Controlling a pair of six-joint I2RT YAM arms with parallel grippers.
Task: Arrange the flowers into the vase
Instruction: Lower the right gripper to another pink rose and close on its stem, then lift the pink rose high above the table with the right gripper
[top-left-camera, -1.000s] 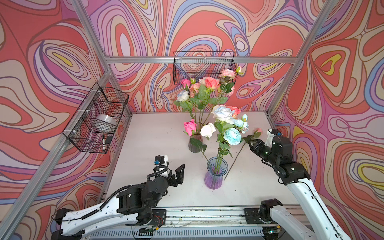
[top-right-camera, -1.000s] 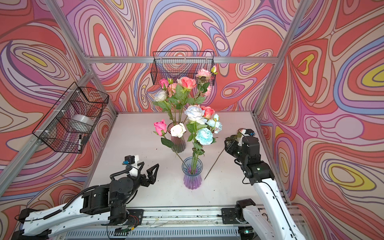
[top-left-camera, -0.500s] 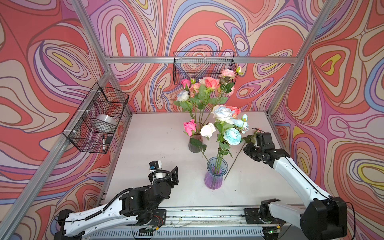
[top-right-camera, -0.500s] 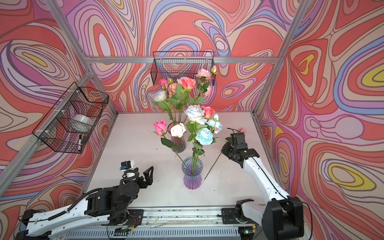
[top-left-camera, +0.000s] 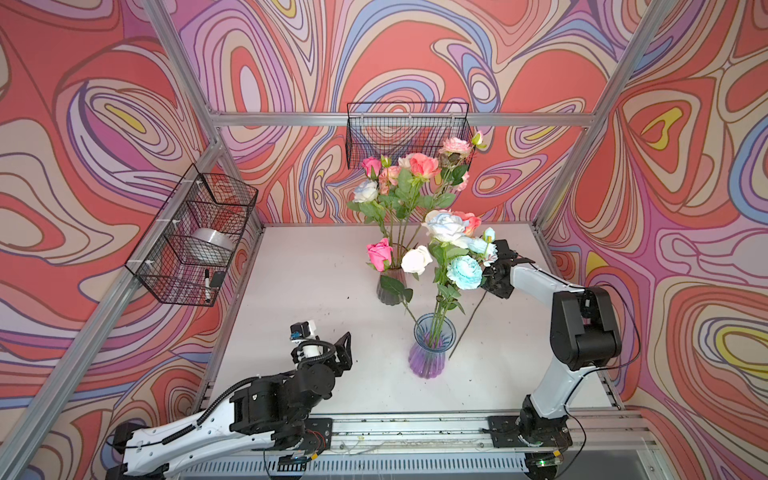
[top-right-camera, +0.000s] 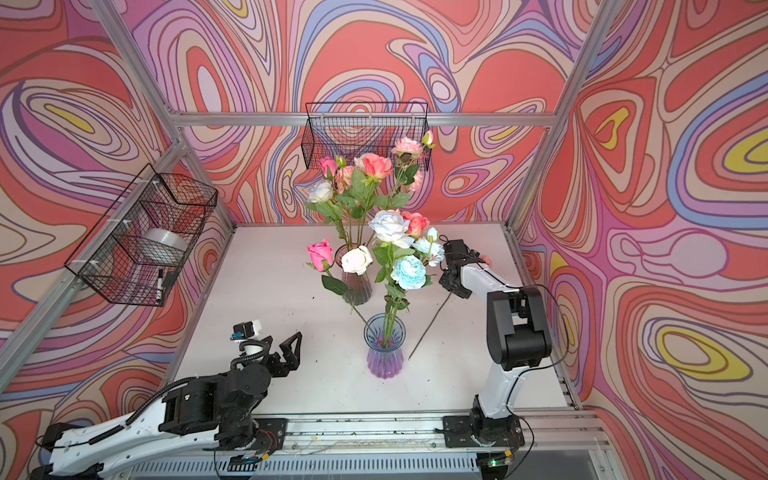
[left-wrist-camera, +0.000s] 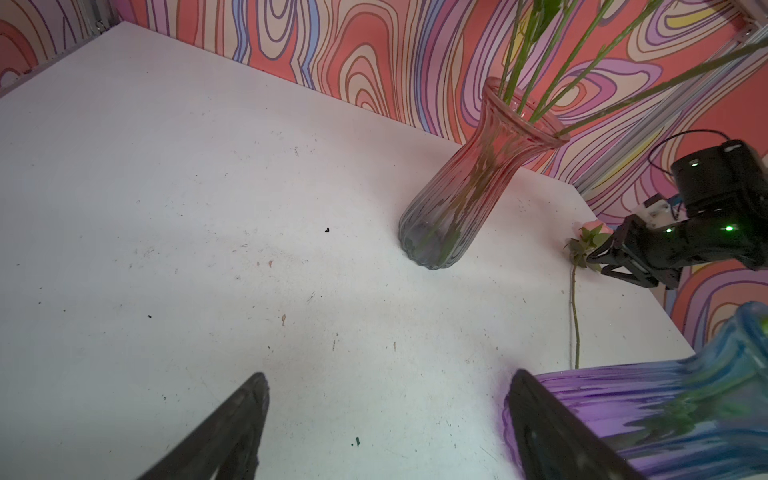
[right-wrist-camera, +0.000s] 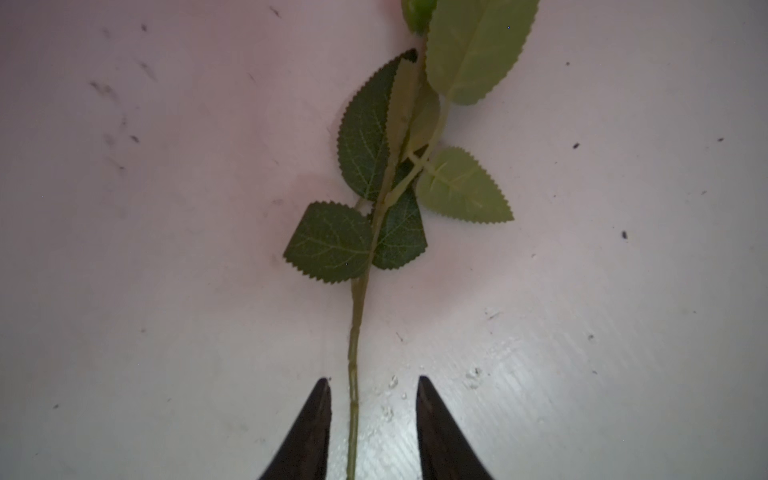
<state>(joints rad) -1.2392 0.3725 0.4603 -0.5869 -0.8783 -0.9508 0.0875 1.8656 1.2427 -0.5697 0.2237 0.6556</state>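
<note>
The purple-blue glass vase (top-left-camera: 428, 361) stands front centre and holds several flowers, among them a pale blue rose (top-left-camera: 464, 271). One loose flower lies on the table to its right, its thin stem (top-left-camera: 469, 320) running toward the vase and its pink head (top-right-camera: 485, 261) peeking past the arm. My right gripper (top-left-camera: 492, 278) is low over that flower. In the right wrist view its jaws (right-wrist-camera: 374, 384) are open astride the stem (right-wrist-camera: 355, 374), with a gap on each side. My left gripper (top-right-camera: 282, 349) is wide open and empty, left of the vase (left-wrist-camera: 665, 415).
A second, dark pinkish vase (top-left-camera: 388, 291) with more roses (top-left-camera: 419, 166) stands behind the purple one. Wire baskets hang on the left wall (top-left-camera: 195, 245) and back wall (top-left-camera: 409, 133). A metal rail (top-left-camera: 415, 428) runs along the table's front edge.
My right arm has folded down and brought its gripper inward and low over the loose flower's stem. The left arm has drawn back slightly, still open.
</note>
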